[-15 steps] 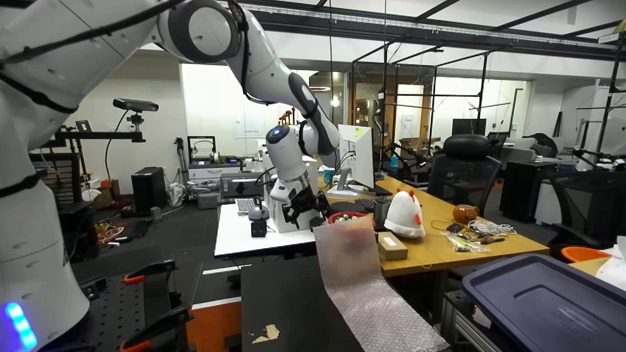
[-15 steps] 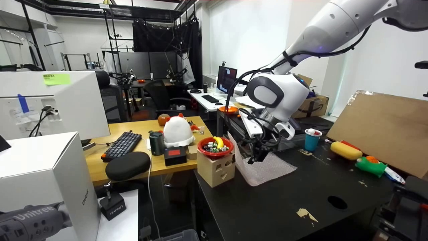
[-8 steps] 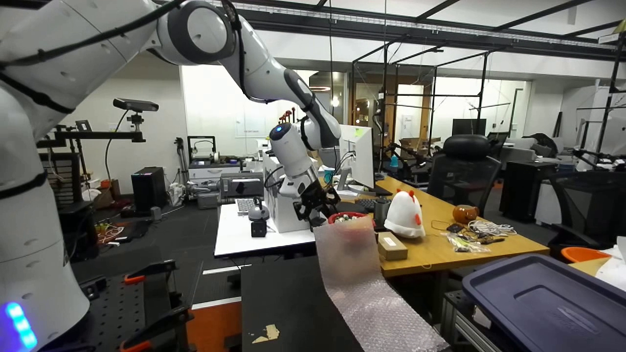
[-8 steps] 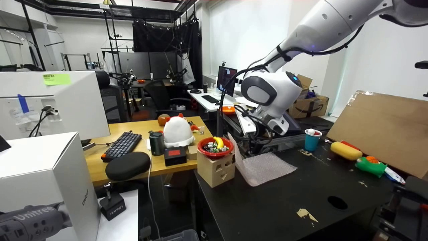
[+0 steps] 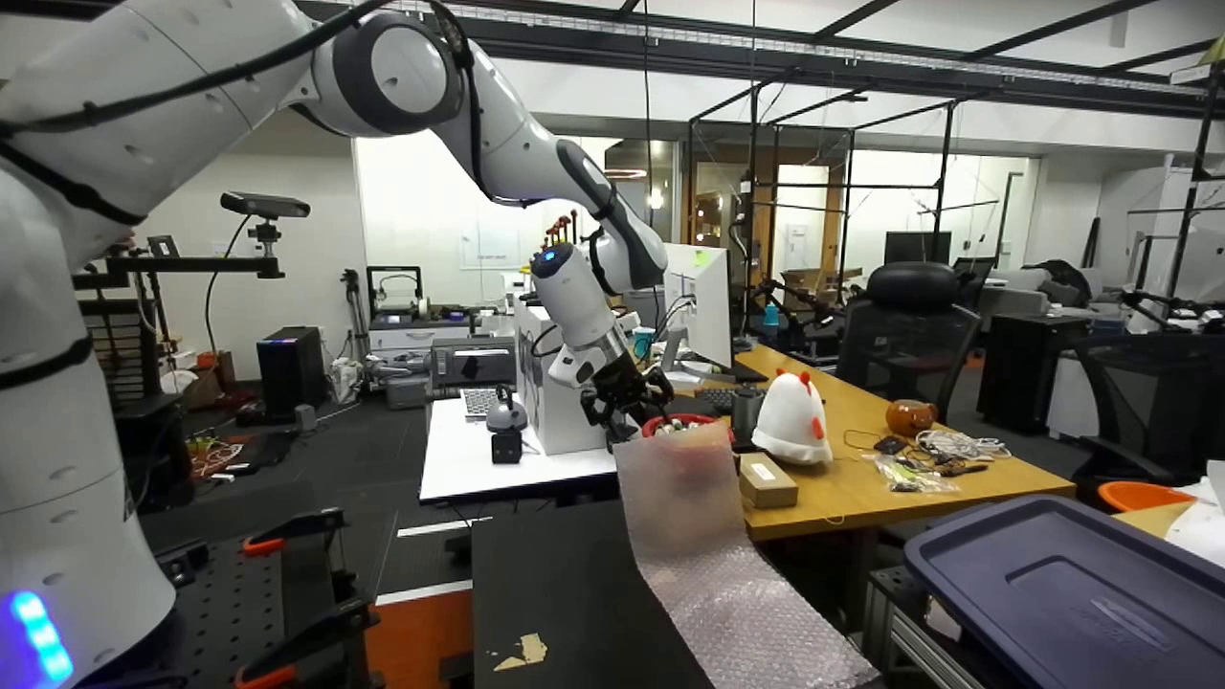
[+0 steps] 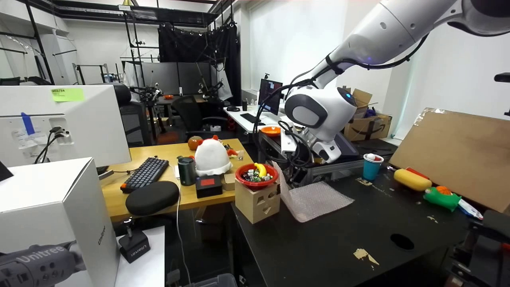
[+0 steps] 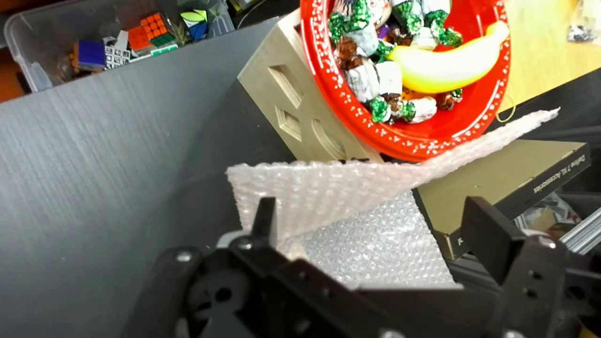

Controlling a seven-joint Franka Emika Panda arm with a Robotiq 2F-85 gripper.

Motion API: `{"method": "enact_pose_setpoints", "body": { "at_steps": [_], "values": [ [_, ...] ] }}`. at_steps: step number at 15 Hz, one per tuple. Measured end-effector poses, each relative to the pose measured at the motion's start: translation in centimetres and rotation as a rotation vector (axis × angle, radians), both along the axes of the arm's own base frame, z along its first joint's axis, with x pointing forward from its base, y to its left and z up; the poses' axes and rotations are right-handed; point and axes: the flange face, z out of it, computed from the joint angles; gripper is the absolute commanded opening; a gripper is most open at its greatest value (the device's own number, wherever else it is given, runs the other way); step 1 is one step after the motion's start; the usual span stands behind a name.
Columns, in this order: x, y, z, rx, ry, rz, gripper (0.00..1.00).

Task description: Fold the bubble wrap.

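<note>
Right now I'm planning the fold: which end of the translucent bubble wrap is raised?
The end beside the red round bowl; the other end lies flat.

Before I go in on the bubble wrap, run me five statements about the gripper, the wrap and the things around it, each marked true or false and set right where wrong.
1. Part of the bubble wrap lies on the black table. True.
2. All of the bubble wrap lies flat. False: one end rises off the black table beside the wooden box.
3. The gripper is open and holds nothing. True.
4. The red bowl has a yellow banana in it. True.
5. The red bowl rests directly on the black table. False: it sits on top of the wooden box.
</note>
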Motion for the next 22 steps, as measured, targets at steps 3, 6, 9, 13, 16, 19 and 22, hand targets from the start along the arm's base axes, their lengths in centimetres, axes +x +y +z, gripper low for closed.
{"method": "enact_pose_setpoints", "body": {
  "at_steps": [3,6,9,13,16,19,22],
  "values": [
    [0.3,1.1,0.1,0.085,-0.001,-0.093,1.0],
    [1.1,1.9,0.7,0.181,-0.018,-0.215,1.0],
    [2.4,2.3,1.7,0.27,-0.051,-0.346,1.0],
    [3.9,1.9,2.3,0.323,-0.098,-0.492,1.0],
    [3.4,1.9,0.6,0.347,-0.077,-0.571,1.0],
    [2.6,1.3,-1.8,0.357,-0.044,-0.645,1.0],
    [2.0,0.2,-3.7,0.364,-0.024,-0.716,1.0]
  ]
}}
